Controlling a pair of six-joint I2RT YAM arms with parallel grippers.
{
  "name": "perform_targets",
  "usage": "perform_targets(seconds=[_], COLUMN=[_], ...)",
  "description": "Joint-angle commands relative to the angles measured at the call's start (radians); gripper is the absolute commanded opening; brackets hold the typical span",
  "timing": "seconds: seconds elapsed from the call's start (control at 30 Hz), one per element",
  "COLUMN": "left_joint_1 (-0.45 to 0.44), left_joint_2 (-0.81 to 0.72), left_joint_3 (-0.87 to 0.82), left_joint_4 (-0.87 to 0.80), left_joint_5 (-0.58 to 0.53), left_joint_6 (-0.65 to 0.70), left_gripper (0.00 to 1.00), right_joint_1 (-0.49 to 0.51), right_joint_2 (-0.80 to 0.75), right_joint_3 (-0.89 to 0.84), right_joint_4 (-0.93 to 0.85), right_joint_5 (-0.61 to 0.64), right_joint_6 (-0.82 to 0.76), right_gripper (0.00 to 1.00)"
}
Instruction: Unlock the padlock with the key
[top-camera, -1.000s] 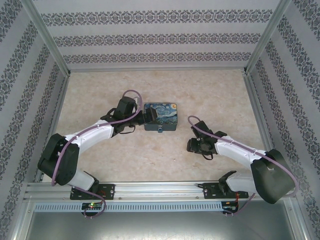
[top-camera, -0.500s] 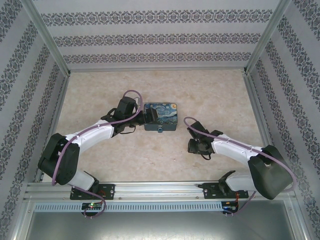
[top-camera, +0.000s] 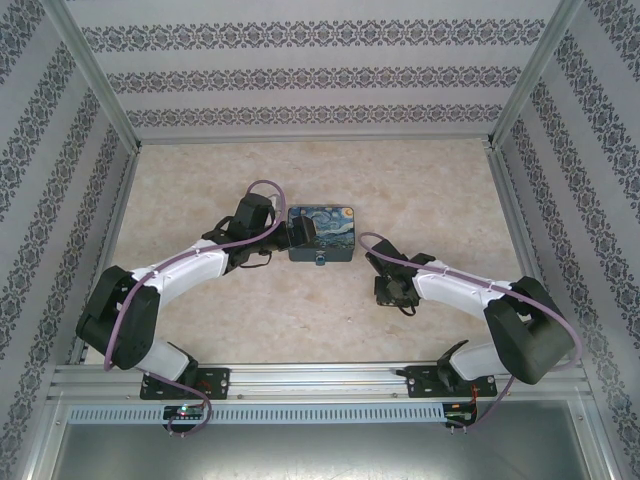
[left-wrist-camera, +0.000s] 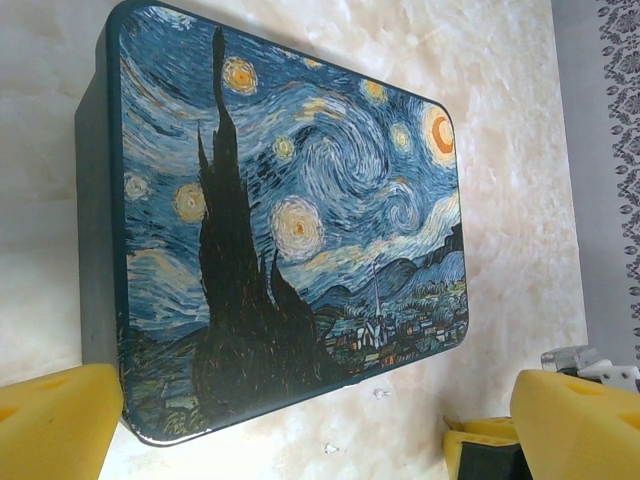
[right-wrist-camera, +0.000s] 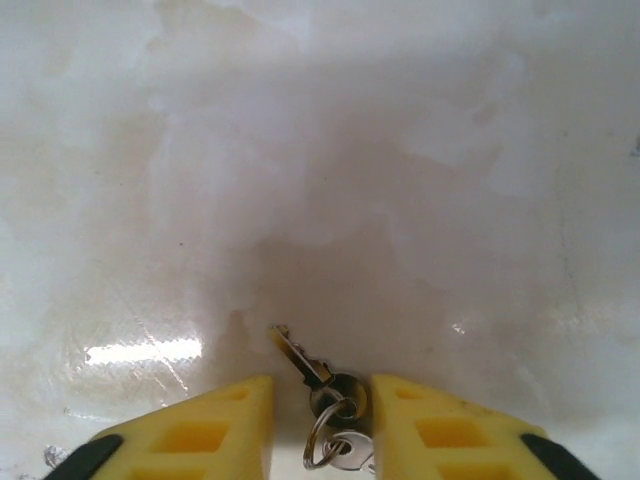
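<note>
Narrowing our right hand (right-wrist-camera: 322, 420) further, we are closing on the key (right-wrist-camera: 300, 362).
Fingers (right-wrist-camera: 200, 430) are straddling it on the desk (right-wrist-camera: 300, 150), not pinching yet; padlock (top-camera: 320, 262) is waiting at the box's (top-camera: 320, 232) 6 o'clock; next: a firm pinch.

Marbled beige table (top-camera: 430, 180), Starry Night box (top-camera: 321, 234) sitting on it, plus the key (right-wrist-camera: 298, 358) on its ring (right-wrist-camera: 322, 445).

Rectangular tin box (left-wrist-camera: 300, 230): displaying swirling blue-and-yellow starry-night print. Small thin metal key (right-wrist-camera: 300, 360): gleaming grey. Stone-look table (right-wrist-camera: 350, 150): showing cream marbling.
</note>
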Motion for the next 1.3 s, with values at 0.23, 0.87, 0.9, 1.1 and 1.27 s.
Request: perform_targets(seconds=[0.23,0.87,0.9,1.1,1.27], left_joint_1=[-0.013,-0.013,-0.013,-0.015,-0.014], left_joint_2=[-0.003,-0.118,-0.121,-0.11,-0.102], left_joint_3=[0.044,-0.044,-0.041,-0.041,-0.043], left_joint_4=[0.014,-0.014,-0.016,-0.008,-0.002], left_joint_5=[0.024,-0.162,-0.157,-0.093,-0.084], left_joint_6=[0.018,-0.024,-0.029,-0.045,-0.051], left_gripper=[1.0,1.0,1.0,1.0,1.0], right_joint_1=[0.009,0.002,-0.001,-0.012,-0.007], right_joint_2=[0.041,-0.115,-0.128,-0.149,-0.109], right_joint_3=[-0.057,-0.065,-0.065,-0.074,-0.082], right_joint_4=[0.061,0.081,0.082,0.103,0.136], right_joint_5=[-0.036,-0.084,-0.087,-0.112,-0.133], right_joint_6=[0.014,0.045,0.048,0.055,0.058], right_gripper=[0.04,0.0,0.0,0.0,0.0])
